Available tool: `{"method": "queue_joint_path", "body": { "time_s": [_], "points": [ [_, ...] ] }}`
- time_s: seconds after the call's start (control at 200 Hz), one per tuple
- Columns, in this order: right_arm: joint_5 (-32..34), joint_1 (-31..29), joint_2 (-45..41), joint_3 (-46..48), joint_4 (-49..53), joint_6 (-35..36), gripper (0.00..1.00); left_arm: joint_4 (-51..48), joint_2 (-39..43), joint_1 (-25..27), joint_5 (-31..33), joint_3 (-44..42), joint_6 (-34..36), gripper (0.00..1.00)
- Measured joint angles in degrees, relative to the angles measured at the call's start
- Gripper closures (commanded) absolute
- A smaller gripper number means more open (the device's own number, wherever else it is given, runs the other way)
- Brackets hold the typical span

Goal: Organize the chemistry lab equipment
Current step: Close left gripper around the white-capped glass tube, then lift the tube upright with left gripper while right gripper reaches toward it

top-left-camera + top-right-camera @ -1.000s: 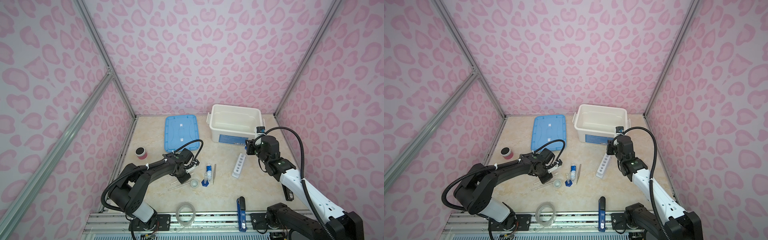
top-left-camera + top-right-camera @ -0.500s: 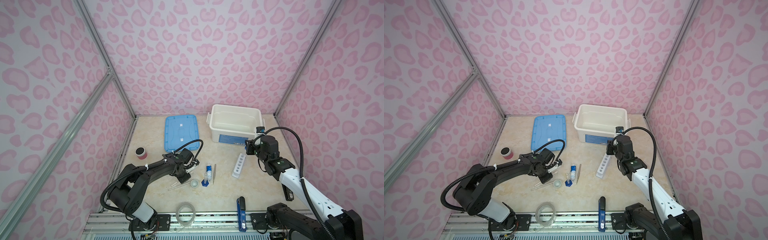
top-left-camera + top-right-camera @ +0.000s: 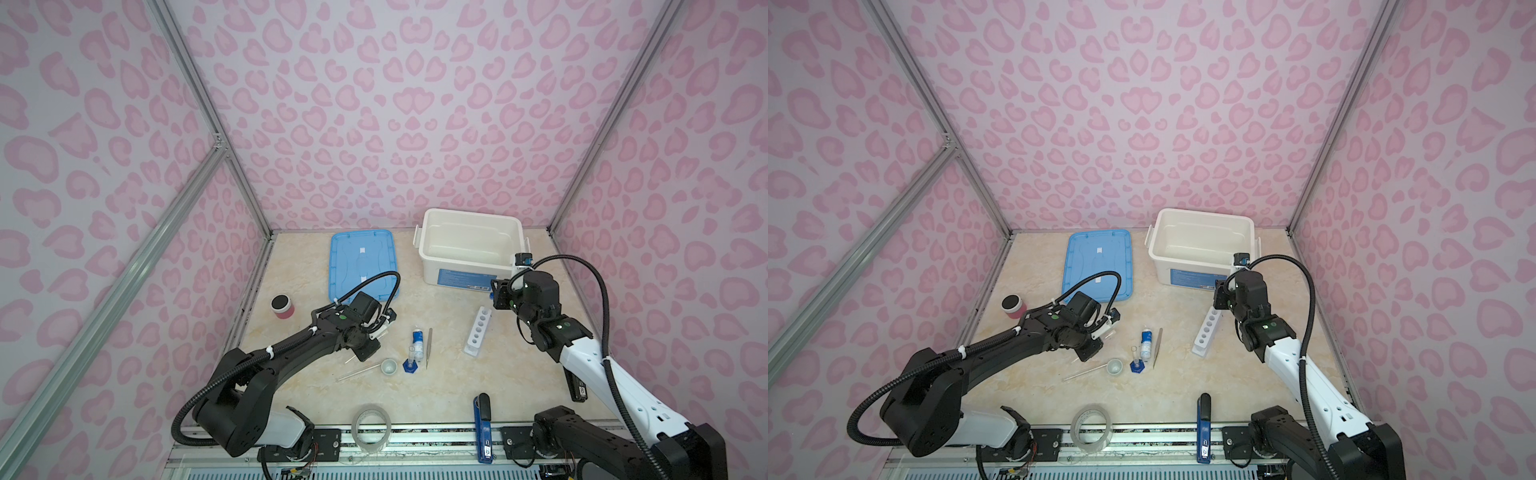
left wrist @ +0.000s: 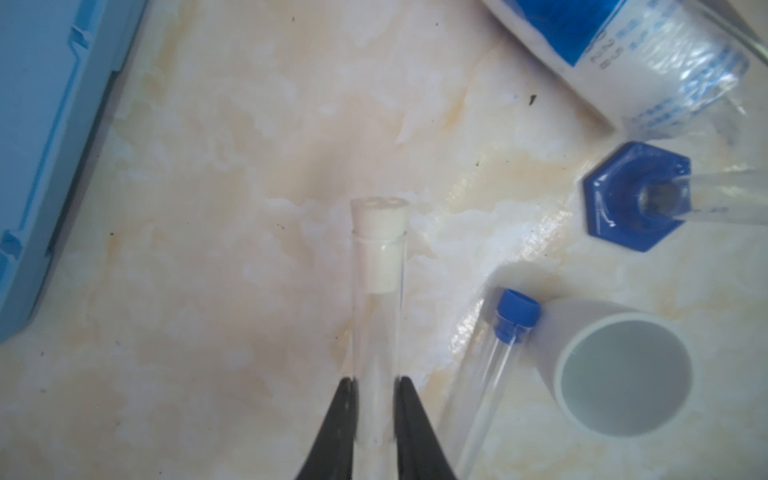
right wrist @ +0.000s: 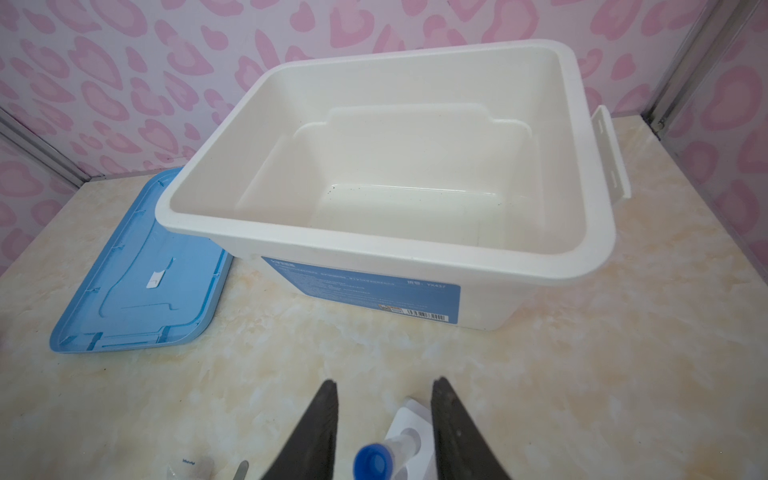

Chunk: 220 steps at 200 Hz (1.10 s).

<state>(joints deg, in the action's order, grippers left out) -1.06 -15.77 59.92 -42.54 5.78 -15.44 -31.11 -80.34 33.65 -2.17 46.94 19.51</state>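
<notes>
Over bench (image 3: 457,395) centre-left, left pincer (image 4: 376,380) clamped on white-capped test tube (image 4: 378,257); right pincer (image 5: 384,381) apart, blue-capped tube (image 5: 374,461) btwn fingers, by rack (image 5: 409,415).

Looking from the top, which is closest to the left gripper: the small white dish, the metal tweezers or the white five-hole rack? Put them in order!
From the left gripper in a top view:
1. Small white dish, just to its right.
2. Metal tweezers, further right.
3. White five-hole rack, farthest right.
</notes>
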Motion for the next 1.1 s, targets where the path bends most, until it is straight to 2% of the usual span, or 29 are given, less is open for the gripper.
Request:
{"method": "queue_joint_path", "body": {
  "time_s": [0.155, 0.495, 0.77, 0.965, 1.1],
  "points": [
    [-2.89, 0.00, -0.59, -1.75, 0.50, 0.11, 0.60, 0.11, 3.30, -1.03, -1.16, 0.48, 0.00, 0.84],
    [-15.78, -1.57, -0.94, -6.14, 1.03, 1.84, 0.59, 5.55, 12.76, -1.86, -7.74, 4.70, -0.72, 0.84],
    [-26.05, -9.44, 2.71, -12.13, 4.46, 5.77, 0.58, 9.20, 14.53, -2.19, -13.73, 5.42, -1.62, 0.84],
    [-29.11, -16.65, 8.11, -16.46, 7.74, 9.70, 0.60, 11.13, 15.34, -2.27, -16.61, 5.81, -1.68, 0.84],
    [-31.21, -18.80, 10.88, -16.98, 6.56, 9.70, 0.61, 11.54, 16.46, -2.38, -18.47, 5.81, -1.90, 0.84]
  ]
}}
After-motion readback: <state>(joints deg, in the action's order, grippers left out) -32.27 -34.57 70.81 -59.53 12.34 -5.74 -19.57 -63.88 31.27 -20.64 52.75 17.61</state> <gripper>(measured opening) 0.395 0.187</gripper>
